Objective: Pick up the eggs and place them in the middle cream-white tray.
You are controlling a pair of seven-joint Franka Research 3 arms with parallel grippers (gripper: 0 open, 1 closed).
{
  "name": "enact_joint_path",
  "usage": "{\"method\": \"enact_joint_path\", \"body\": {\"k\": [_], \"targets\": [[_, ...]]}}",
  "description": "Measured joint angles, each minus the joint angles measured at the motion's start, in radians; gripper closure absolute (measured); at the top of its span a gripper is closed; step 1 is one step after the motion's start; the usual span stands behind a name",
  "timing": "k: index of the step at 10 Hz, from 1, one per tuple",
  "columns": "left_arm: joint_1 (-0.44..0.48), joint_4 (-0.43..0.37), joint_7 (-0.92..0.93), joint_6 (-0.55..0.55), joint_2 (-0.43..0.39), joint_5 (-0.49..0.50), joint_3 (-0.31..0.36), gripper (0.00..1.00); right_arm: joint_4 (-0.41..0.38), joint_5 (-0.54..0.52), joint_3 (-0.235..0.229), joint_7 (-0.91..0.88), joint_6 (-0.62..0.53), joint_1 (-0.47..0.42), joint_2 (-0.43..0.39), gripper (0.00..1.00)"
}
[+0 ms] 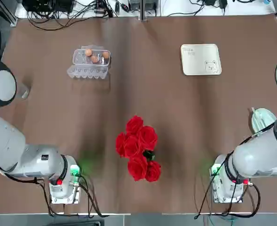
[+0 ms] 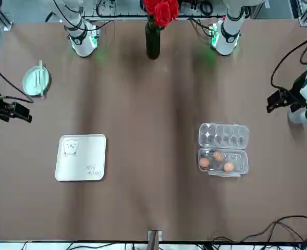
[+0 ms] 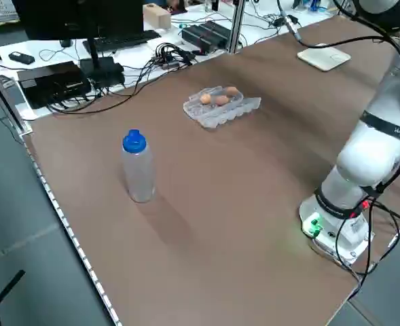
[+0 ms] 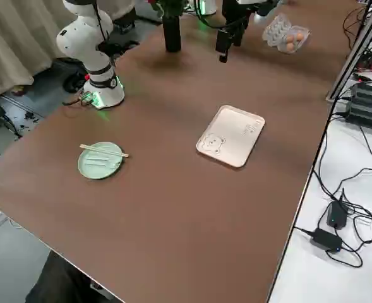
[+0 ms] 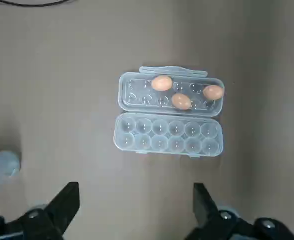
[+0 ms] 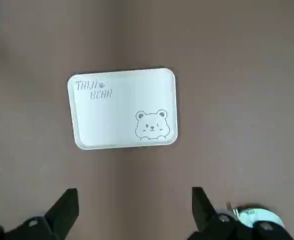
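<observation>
The cream-white tray (image 1: 201, 60) lies flat on the brown table (image 1: 176, 108), its bear drawing (image 1: 211, 66) in the corner nearest the robot on the right, with faint lettering in the opposite corner. Well to the tray's left, the clear plastic carton (image 1: 91, 63) lies opened out, its cupped half closer to the robot than its other half. All three light-brown eggs (image 5: 181, 101) rest in that other half, so they are apart from the tray, and none is on it. The left gripper (image 5: 137, 186) hangs above the table to the left of the tray, with its two black fingers spread wide and nothing between them. The right gripper (image 6: 136, 187) hangs above the table to the tray's right, also wide apart and holding nothing. Nearer the robot than the tray and off to its left, red roses (image 1: 138, 148) stand in a dark vase (image 2: 152, 40). The pale green plate (image 4: 101, 161) sits nearer the robot and to the tray's right, with chopsticks (image 4: 103, 151) and a pale fork (image 4: 103, 163) across it. Farther to the tray's left than the carton, a clear bottle (image 3: 138, 173) with a blue cap (image 3: 134, 141) stands upright. The tray's upper face is bare apart from its printed drawing and lettering.
</observation>
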Motion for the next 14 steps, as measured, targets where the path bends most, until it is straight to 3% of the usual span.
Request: {"method": "enact_joint_path", "body": {"k": [3,5,10,14], "targets": [[0.002,-0.003,0.002,-0.001,0.004,0.0,0.0,0.0,0.0,0.0,-0.001,0.0,0.0,0.0,0.0,0.0],[-0.001,-0.007,0.002,0.074,0.03,0.0,-0.001,0.0,-0.001,0.0,-0.001,0.0,0.0,-0.001,0.0,0.0],[-0.029,-0.013,-0.037,0.292,0.215,0.0,-0.007,0.0,-0.002,0.0,0.0,0.0,-0.001,0.001,0.001,0.0],[-0.135,-0.015,-0.175,0.392,0.357,0.0,-0.009,0.0,-0.002,0.0,0.0,0.0,-0.001,0.008,0.001,0.0]]}}
